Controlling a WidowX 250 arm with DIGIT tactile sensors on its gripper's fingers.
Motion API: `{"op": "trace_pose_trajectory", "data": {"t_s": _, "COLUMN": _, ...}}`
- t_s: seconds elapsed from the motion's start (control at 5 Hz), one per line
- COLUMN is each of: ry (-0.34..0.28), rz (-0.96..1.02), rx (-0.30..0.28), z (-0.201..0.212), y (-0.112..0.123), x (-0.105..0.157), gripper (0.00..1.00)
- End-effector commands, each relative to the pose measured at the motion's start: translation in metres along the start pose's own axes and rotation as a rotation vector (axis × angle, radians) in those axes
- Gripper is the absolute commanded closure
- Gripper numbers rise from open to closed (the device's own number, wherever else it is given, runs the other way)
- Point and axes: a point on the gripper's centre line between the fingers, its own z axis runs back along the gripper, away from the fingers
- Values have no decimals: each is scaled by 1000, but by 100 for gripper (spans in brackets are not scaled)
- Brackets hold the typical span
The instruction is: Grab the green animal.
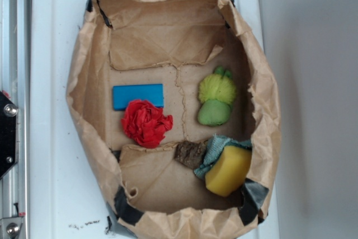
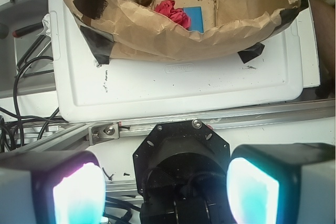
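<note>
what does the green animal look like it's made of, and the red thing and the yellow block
Green animal: plush, apparently; a fuzzy yellow-green part joined to a smoother, darker green one.
Red thing: looks like crumpled cloth or paper, matte with deep folds.
Yellow block: probably foam sponge, dull with rounded edges.

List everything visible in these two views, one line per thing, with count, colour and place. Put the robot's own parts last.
green animal: 1, fuzzy yellow-green joined to darker green, right half of the bag floor
red crumpled cloth: 1, red, centre-left of the floor
blue block: 1, blue, flat, just above the red cloth and partly behind it
yellow sponge: 1, yellow, lower right corner
teal rag: 1, teal-green, partly under the sponge
brown chunk: 1, dark brown, left of the rag
paper bag: 1, brown with black tape, rolled open on the tray
white tray: 1, white, under the bag
gripper: 1, glowing pads spread apart, outside the bag, holding nothing
</note>
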Motion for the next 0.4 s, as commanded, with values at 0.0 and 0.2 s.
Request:
{"op": "trace_pose_trajectory", "data": {"t_s": 0.0, "ry": 0, "rz": 0, "rx": 0, "z": 0, "y": 0, "x": 0, "gripper": 0}}
{"op": "trace_pose_trajectory", "data": {"t_s": 0.2, "ry": -53, "rz": -21, "rx": 0, "z": -15, "y": 1, "x": 34, "gripper": 0}}
